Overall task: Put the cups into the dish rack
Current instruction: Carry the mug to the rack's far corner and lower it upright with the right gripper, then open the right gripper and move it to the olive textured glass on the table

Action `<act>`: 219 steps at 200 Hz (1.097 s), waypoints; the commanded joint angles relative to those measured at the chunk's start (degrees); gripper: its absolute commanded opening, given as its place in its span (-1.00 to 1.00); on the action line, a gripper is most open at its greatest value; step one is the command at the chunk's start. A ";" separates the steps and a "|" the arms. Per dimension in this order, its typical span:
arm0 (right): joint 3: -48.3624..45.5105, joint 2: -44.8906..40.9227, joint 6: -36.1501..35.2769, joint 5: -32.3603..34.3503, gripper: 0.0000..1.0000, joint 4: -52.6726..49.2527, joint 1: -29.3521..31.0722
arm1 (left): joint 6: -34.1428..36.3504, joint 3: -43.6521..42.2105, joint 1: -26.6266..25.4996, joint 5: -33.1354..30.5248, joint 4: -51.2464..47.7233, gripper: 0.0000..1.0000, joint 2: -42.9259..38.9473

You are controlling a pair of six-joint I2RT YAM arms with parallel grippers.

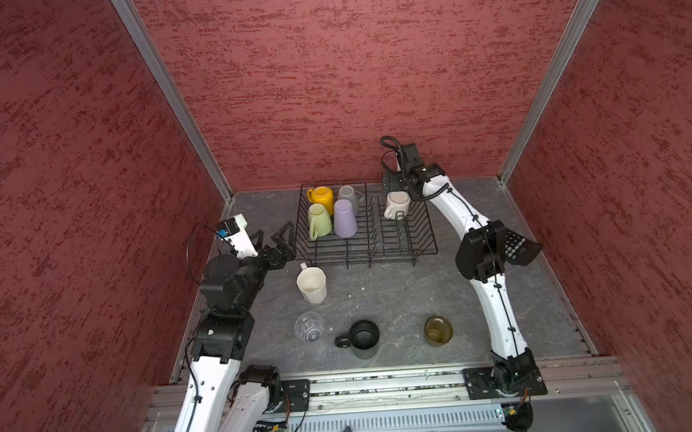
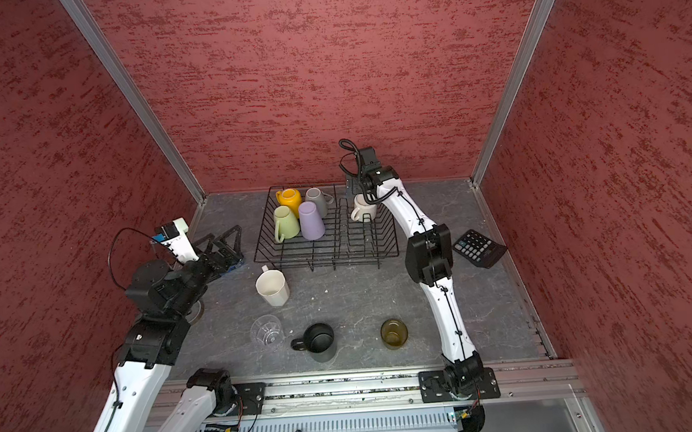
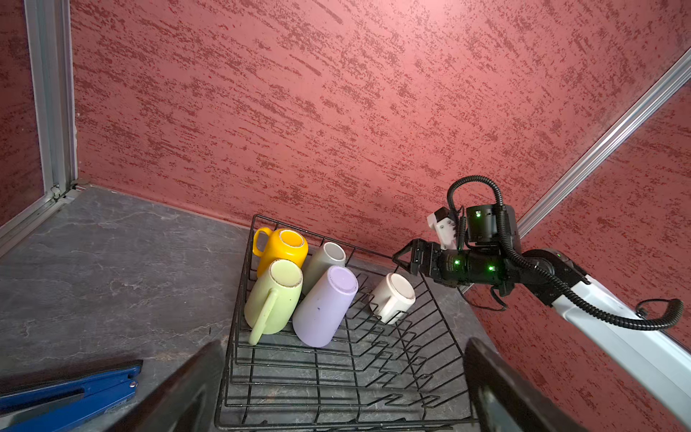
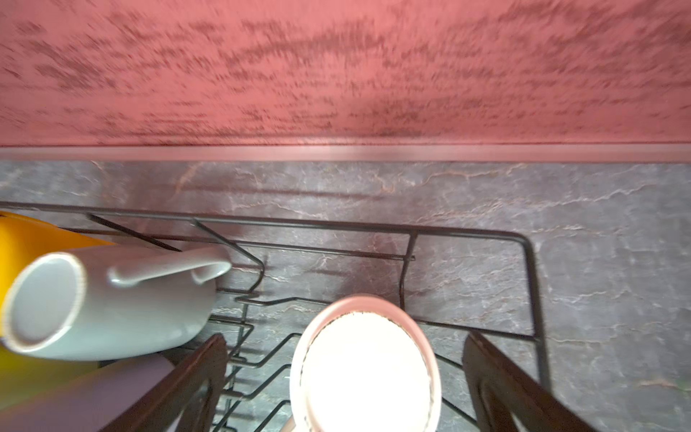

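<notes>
A black wire dish rack (image 1: 363, 247) sits on the grey bench (image 1: 383, 298) holding, base-up, a yellow mug (image 1: 322, 198), grey mug (image 1: 348, 195), pale green mug (image 1: 319, 221) and lilac tumbler (image 1: 345, 218) bunched at its left end, and a white mug (image 1: 397, 204) among the prongs at its right end. In front of the rack stand a white faceted mug (image 1: 312, 285), clear glass (image 1: 309, 327), black mug (image 1: 363, 336) and olive-brown glass (image 1: 438, 330), mouths up. The right end effector (image 4: 346, 336) hangs at the white mug, jaws wide and clear of it; the left end effector (image 1: 274, 235), beside the rack's left edge, gapes empty.
</notes>
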 commanded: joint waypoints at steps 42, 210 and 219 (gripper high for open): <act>-21.75 -26.90 -0.15 1.69 0.82 2.22 1.72 | -0.35 -1.27 1.14 1.22 2.98 0.99 -0.26; -87.70 -87.07 37.29 1.90 0.33 -27.59 24.32 | -2.41 -0.44 3.37 6.37 7.81 0.99 4.43; -88.91 -87.51 38.59 0.78 0.31 -26.99 25.71 | -2.42 -0.47 3.50 6.56 7.80 0.99 4.42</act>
